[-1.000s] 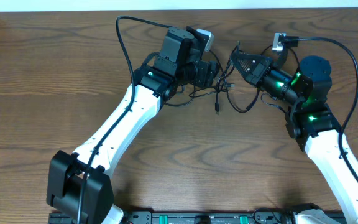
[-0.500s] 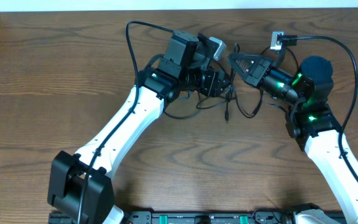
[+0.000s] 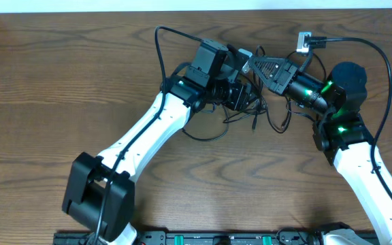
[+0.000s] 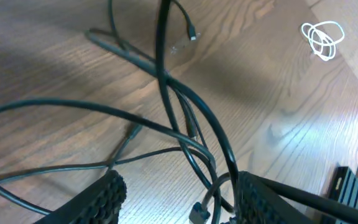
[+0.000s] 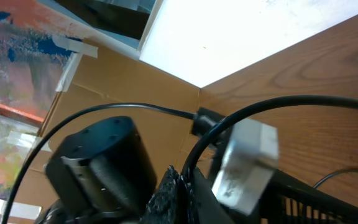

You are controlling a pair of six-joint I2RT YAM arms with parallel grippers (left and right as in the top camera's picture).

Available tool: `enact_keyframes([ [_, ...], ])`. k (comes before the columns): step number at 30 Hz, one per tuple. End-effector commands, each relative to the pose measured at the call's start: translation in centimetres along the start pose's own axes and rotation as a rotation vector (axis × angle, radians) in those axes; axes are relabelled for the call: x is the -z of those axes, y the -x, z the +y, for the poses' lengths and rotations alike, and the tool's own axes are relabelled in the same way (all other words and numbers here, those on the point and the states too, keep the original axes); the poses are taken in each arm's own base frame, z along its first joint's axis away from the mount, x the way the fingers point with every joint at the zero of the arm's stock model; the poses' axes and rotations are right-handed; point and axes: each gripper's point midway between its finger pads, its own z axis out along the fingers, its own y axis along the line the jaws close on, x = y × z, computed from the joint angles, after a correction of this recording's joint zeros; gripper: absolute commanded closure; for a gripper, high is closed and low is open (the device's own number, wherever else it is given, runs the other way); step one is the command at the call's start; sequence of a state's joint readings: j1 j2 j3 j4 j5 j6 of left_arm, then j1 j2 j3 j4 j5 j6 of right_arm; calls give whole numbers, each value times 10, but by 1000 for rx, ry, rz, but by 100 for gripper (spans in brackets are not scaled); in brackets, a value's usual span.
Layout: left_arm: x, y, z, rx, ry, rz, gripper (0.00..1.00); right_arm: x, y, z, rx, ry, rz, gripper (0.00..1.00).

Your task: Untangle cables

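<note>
Tangled cables [image 3: 254, 114] at the far middle, between my two claws.
They lie bunched on the table [image 3: 60, 88]. My left claw [image 4: 182, 194] stands apart astride several strands, and my right claw [image 3: 256, 65] is pressed together just beside it, on the right. Closing on more than one strand and pulling would, I judge, tighten the tangle. The claws are also near enough to collide.

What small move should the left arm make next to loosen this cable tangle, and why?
Probably close the left gripper on a strand of the crossed black cables between its fingers. Its jaws stand apart there, while the right gripper is shut on one black cable, so a second hold would let the arms pull apart.
</note>
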State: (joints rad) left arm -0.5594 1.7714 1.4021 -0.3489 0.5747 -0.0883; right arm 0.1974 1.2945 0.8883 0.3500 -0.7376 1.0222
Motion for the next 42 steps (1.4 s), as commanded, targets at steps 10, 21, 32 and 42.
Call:
enact_keyframes([
  [10, -10, -2, -4, 43, -15, 11, 43, 4, 8, 24, 31, 70, -30, 99],
  [21, -34, -25, 4, 44, 69, 81, 46, 10, 26, 54, 100, 175, -101, 99],
  [32, -45, -34, 28, 58, 158, 102, 61, 15, 32, 58, 128, 195, -117, 99],
  [42, -39, -30, 42, 75, 189, 88, 92, 17, 34, 33, 91, 111, -110, 99],
])
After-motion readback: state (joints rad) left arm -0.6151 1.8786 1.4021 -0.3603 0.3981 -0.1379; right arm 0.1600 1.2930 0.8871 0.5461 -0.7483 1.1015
